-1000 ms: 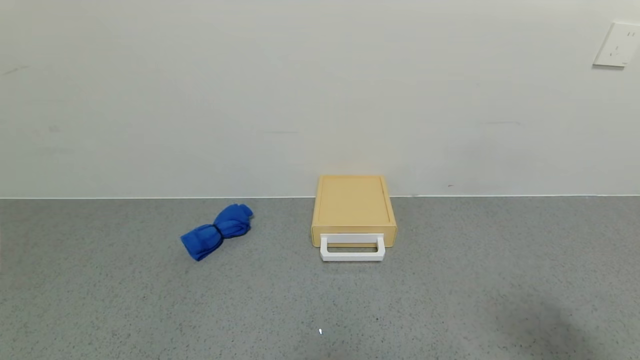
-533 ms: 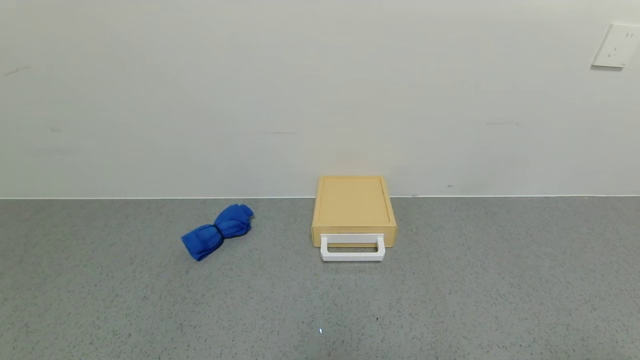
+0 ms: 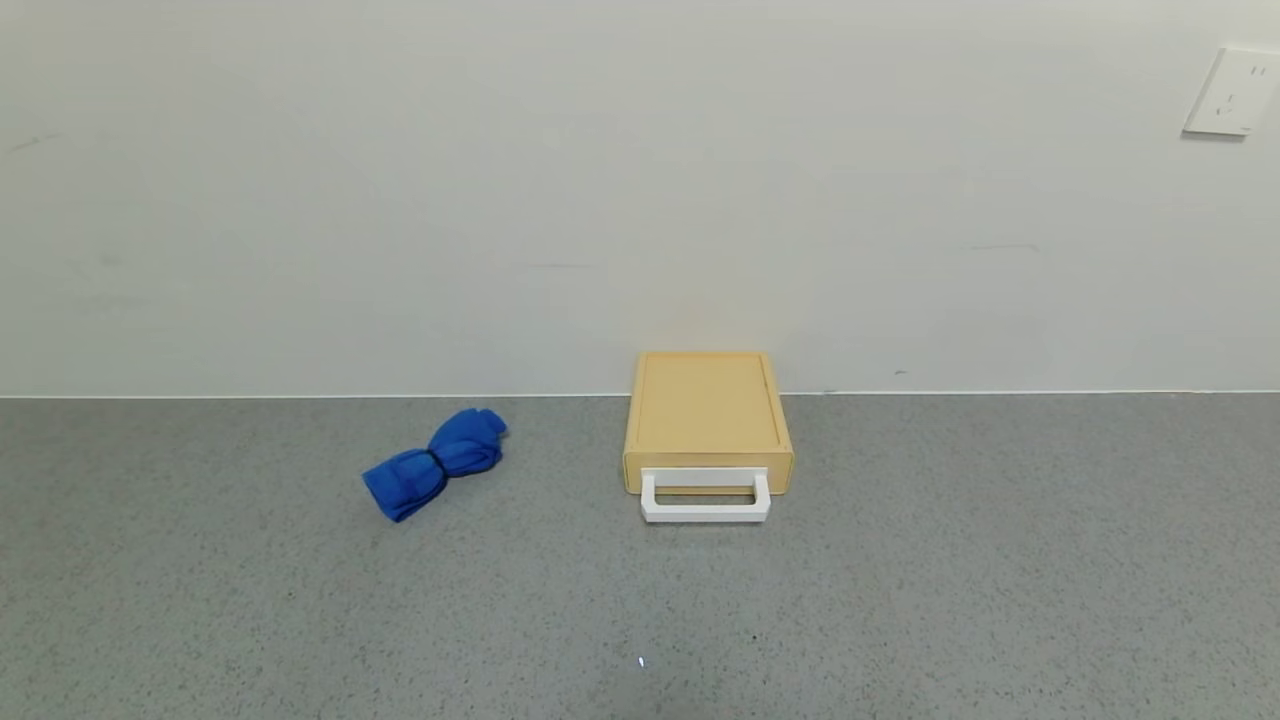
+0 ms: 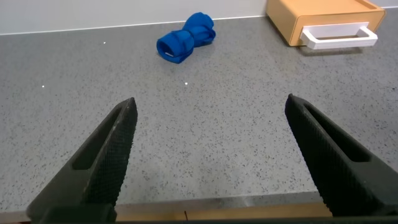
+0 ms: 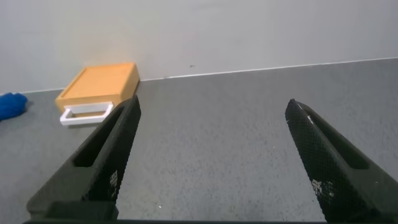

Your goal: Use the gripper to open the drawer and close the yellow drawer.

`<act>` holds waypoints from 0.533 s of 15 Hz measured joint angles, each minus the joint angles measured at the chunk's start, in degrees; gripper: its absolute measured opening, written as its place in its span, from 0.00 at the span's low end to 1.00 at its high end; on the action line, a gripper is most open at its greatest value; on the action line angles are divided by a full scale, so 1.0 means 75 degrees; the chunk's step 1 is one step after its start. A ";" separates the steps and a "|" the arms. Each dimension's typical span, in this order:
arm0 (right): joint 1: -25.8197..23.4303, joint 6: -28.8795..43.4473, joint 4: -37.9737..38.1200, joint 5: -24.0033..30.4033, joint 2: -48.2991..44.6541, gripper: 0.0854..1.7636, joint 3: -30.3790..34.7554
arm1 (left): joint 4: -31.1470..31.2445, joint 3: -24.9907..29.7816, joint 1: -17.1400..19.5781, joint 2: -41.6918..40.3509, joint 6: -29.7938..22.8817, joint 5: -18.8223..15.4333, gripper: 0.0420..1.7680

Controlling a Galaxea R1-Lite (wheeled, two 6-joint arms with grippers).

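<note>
**Both claws spread wide, away from the shut drawer**

Left claw point(image 4: 208, 155) is held well above the near part of the grey speckled worktop point(image 3: 900, 600), its two dark fingers point(image 4: 106, 155) spread wide apart with nothing between them. Right claw point(image 5: 211, 155) is likewise gaping and empty, above the worktop's right side. Neither claw shows in the head view.

Against the wall at the far edge of the worktop sits the yellow drawer point(image 3: 707, 415), a flat pale-yellow box with its tray pushed fully in. Its white loop handle point(image 3: 705, 497) juts from the front face toward the robot. Both claws are well apart from it.

To the drawer's left, apart from it, lies a blue rolled cloth point(image 3: 435, 462), pinched at its middle. A white wall socket point(image 3: 1230, 92) sits high on the pale wall point(image 3: 500, 200) at the right.
</note>
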 joint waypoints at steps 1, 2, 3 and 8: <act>-0.0010 -0.0111 -0.0029 0.0000 -0.0257 0.97 0.0325 | 0.0000 0.0000 0.0000 0.0000 0.0003 -0.0015 0.97; -0.0013 -0.0250 -0.0072 -0.0008 -0.0463 0.97 0.0649 | 0.0000 0.0000 0.0000 0.0000 0.0000 -0.0024 0.97; -0.0015 -0.0356 -0.0293 -0.0041 -0.0616 0.97 0.0990 | 0.0000 0.0000 0.0000 0.0000 0.0000 -0.0024 0.97; -0.0015 -0.1284 -0.2978 -0.0283 -0.0897 0.97 0.3249 | 0.0008 0.0000 0.0000 0.0000 0.0015 -0.0015 0.97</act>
